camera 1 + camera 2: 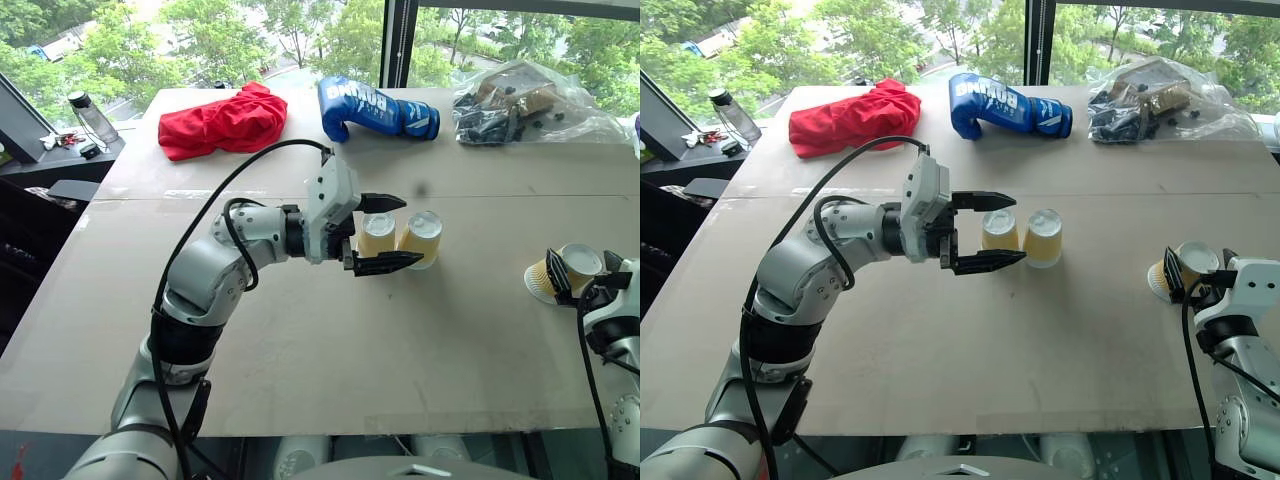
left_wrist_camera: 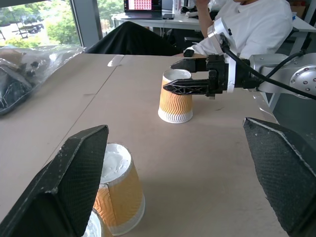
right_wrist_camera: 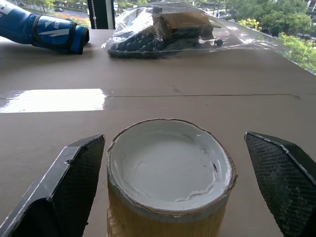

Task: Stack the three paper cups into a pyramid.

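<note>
My left claw (image 1: 383, 233) hangs spread wide beside 2 upturned tapered paper cups (image 1: 400, 238) standing touching mid-table. My right claw (image 3: 168, 187) gapes around the ribbed cup (image 3: 169, 180), upturned near the table's (image 1: 330, 340) right edge.

Ribbed paper cup (image 2: 176, 101); matt, seemingly cardboard table (image 1: 330, 340).

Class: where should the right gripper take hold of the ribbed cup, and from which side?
Grip the ribbed cup across its side wall, coming in level from the robot's side. It stands upside down, base up, and the open right gripper already straddles it.
</note>
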Motion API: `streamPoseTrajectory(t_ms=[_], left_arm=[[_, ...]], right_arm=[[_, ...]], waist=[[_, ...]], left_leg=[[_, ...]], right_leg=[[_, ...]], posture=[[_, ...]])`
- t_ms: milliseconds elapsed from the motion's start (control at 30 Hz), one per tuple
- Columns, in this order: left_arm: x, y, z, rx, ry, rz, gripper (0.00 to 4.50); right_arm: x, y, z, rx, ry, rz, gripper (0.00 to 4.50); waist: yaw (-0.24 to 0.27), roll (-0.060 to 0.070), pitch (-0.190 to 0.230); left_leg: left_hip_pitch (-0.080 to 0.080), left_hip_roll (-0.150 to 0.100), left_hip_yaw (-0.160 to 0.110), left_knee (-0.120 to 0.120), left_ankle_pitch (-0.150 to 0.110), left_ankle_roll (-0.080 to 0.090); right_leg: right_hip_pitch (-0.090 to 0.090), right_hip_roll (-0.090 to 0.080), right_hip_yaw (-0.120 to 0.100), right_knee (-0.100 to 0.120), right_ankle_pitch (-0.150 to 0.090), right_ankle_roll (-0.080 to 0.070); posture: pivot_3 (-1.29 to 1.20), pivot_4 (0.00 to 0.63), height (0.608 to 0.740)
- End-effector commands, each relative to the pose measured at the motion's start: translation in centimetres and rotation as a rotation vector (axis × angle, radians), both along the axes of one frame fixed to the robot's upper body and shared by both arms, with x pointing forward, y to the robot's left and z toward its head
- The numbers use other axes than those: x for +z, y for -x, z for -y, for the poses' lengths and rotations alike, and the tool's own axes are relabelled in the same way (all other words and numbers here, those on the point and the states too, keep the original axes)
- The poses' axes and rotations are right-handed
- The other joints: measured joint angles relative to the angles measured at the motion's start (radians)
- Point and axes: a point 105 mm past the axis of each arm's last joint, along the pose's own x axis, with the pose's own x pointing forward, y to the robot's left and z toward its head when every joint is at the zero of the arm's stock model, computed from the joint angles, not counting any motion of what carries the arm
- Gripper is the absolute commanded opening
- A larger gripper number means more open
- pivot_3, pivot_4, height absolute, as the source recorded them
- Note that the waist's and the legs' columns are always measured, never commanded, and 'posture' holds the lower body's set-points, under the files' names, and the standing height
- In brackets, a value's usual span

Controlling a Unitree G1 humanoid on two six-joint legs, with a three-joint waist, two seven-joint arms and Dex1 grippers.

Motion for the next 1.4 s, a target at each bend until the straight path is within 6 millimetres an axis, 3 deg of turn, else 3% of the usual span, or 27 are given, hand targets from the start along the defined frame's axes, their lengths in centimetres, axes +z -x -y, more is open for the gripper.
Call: streamPoseTrajectory(t_ms=[33,100,267,300,533,1000,1167,1400], left_arm=[[0.9,0.8,0.1,-0.017,0.015,0.050,4.50],[0.9,0.8,0.0,-0.016,0.015,0.049,4.50],[0.9,0.9,0.0,-0.016,0.016,0.048,4.50],[0.9,0.8,0.0,-0.016,0.016,0.048,4.50],[1.1,0.8,-0.1,-0.009,0.025,0.053,4.50],[-0.4,0.1,-4.9,0.182,-0.054,0.029,4.50],[-0.5,0.1,-5.8,0.246,-0.054,0.034,4.50],[-0.5,0.4,-5.9,0.280,-0.035,0.038,4.50]], right_arm=[[1.3,0.0,-0.4,0.013,-0.007,0.047,4.48],[1.3,0.1,-0.5,0.016,-0.014,0.045,4.48],[1.3,0.2,-0.8,0.028,-0.017,0.043,2.26],[1.3,0.2,-0.8,0.027,-0.020,0.045,2.13],[2.3,-0.4,-1.9,0.077,0.000,0.072,2.13],[10.6,-4.2,-12.5,0.551,0.050,0.218,2.13],[11.9,-4.1,-16.1,0.719,0.073,0.204,2.13],[11.7,-4.2,-19.3,0.867,0.135,0.148,2.13]], waist=[[0.000,0.000,0.000],[0.000,0.000,0.000],[0.000,0.000,0.000],[0.000,0.000,0.000],[-0.001,0.000,0.000],[-0.001,0.001,0.001],[0.001,0.001,0.001],[-0.001,0.000,0.001]], left_leg=[[0.000,0.000,0.000,0.000,0.000,0.000],[0.000,0.000,0.000,0.000,0.000,0.000],[0.000,0.000,0.000,0.000,0.000,0.000],[0.000,0.000,0.000,0.000,0.000,0.000],[0.000,0.000,0.000,0.000,0.000,0.000],[0.000,0.000,-0.001,0.000,0.000,0.000],[-0.001,0.001,-0.002,0.000,0.000,0.000],[-0.002,0.000,-0.002,0.000,0.000,0.000]], right_leg=[[0.000,0.000,0.000,0.000,0.000,0.000],[0.000,0.000,0.000,0.000,0.000,0.000],[0.000,0.000,0.000,0.000,0.000,0.000],[0.000,0.000,0.000,0.000,0.000,0.000],[0.000,0.000,0.000,0.000,0.000,0.000],[-0.001,0.000,0.000,0.000,0.000,0.000],[-0.001,0.000,-0.002,0.000,0.000,0.000],[-0.001,-0.001,-0.002,0.000,0.000,0.000]], posture=[[0.00,0.150,0.740],[0.00,0.150,0.740],[0.00,0.150,0.740],[0.00,0.150,0.740],[0.00,0.150,0.740],[0.00,0.150,0.740],[0.00,0.150,0.740],[0.00,0.150,0.740]])
